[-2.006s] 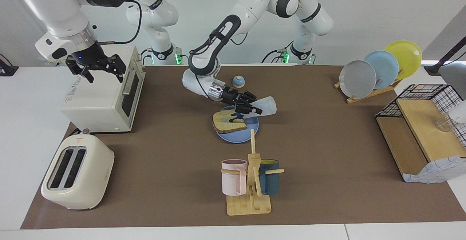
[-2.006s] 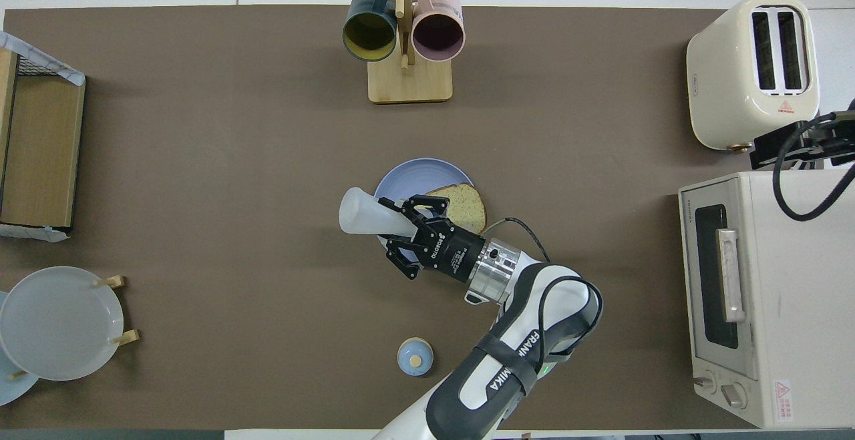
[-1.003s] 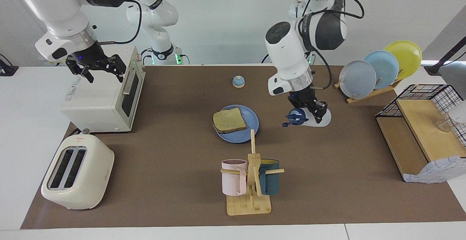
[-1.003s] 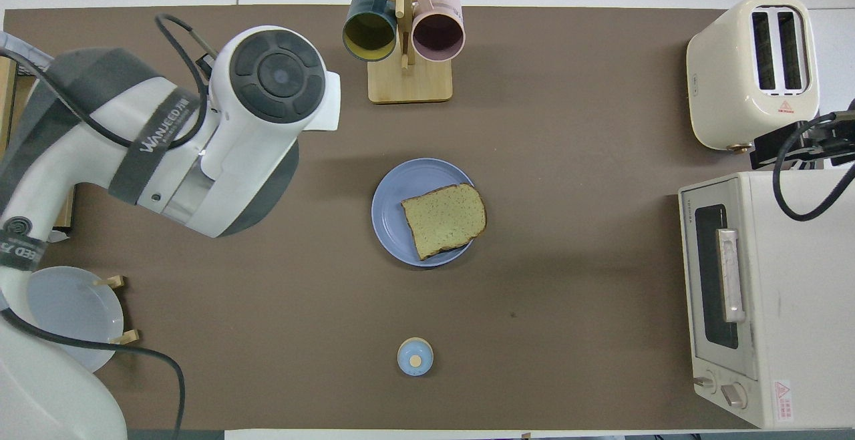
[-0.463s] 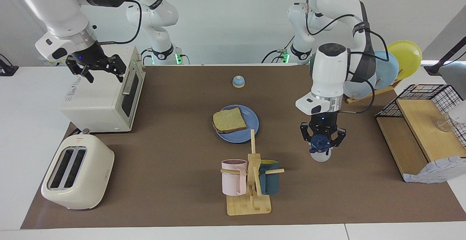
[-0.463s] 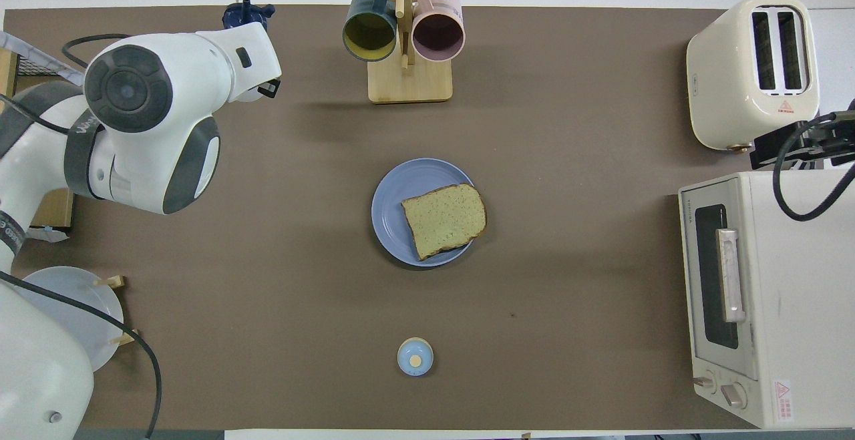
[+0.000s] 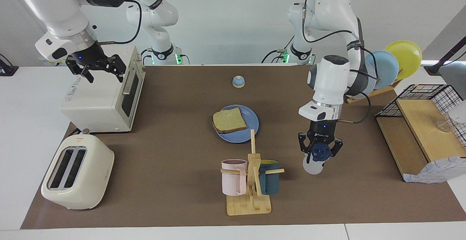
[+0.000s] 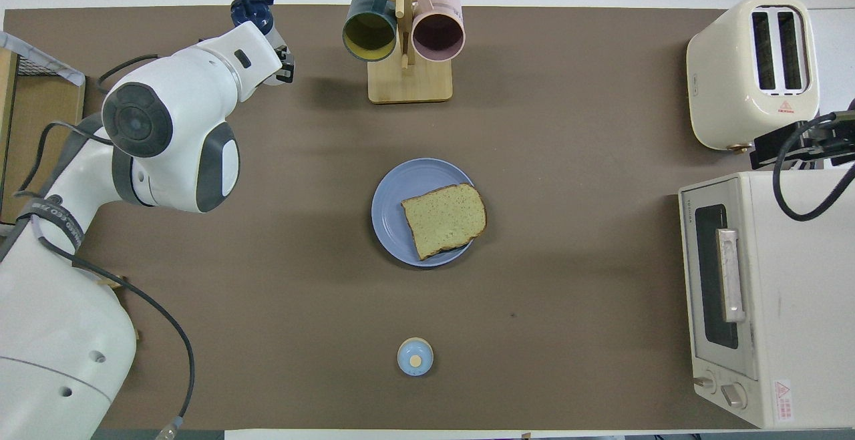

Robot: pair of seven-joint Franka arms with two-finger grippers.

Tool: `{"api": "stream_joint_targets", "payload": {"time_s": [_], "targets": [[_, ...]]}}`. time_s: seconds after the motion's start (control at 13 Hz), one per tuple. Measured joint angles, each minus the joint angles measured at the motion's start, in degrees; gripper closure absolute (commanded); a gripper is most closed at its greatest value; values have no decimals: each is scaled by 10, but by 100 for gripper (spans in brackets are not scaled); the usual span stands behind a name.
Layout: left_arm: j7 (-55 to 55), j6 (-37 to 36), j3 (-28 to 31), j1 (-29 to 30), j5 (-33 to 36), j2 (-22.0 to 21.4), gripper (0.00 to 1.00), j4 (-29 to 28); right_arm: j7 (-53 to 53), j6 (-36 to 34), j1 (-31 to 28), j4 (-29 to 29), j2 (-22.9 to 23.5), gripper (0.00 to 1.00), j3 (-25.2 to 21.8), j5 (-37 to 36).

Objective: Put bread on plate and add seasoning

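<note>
The left gripper [image 7: 320, 152] points down at a slant and is clamped on the seasoning bottle [image 7: 315, 162], its fingers pinching the bottle just under the dark navy-blue cap [image 7: 320, 152]. The bottle is held tilted, its translucent whitish body showing below the fingers, and whether its base touches the brown mat [image 7: 174, 130] cannot be told. Taking the mug rack [image 7: 251, 181] as landmark, gripper and bottle are over the mat beside the rack, toward the left arm's end of the table; in the overhead view the cap [image 8: 252, 9] peeks out past the arm's wrist.

The blue plate [image 7: 251, 125] lies flat on the mat just nearer to the robots than the mug rack, and the slice of wholegrain bread [image 7: 228, 120] lies on it, shifted toward the right arm's end of the table so that its crust overhangs the rim a little. The small blue-domed bell [image 7: 238, 81] stands nearer to the robots again, on a line with plate and rack.

The right gripper [image 7: 97, 69] waits in the air over the toaster oven [image 7: 98, 101], fingers spread apart and holding nothing. The cream two-slot toaster [image 7: 76, 167] sits toward the right arm's end of the table from the mug rack.
</note>
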Motion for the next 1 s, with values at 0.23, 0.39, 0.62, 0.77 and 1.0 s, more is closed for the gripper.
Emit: {"api": "stream_joint_targets", "payload": {"time_s": [0.23,0.39,0.62,0.77,1.0], "targets": [[-3,46,-17,20,-8,47,100,3,0,0,0,0,0,0,0,0],[-4,70,-68,67,-9,65,100,12,0,0,0,0,0,0,0,0],[-4,73,-156,156,-9,72,100,18,0,0,0,0,0,0,0,0],[-3,82,-178,181,-8,77,100,18,0,0,0,0,0,0,0,0],[-3,109,-182,182,-2,91,100,19,0,0,0,0,0,0,0,0]]}}
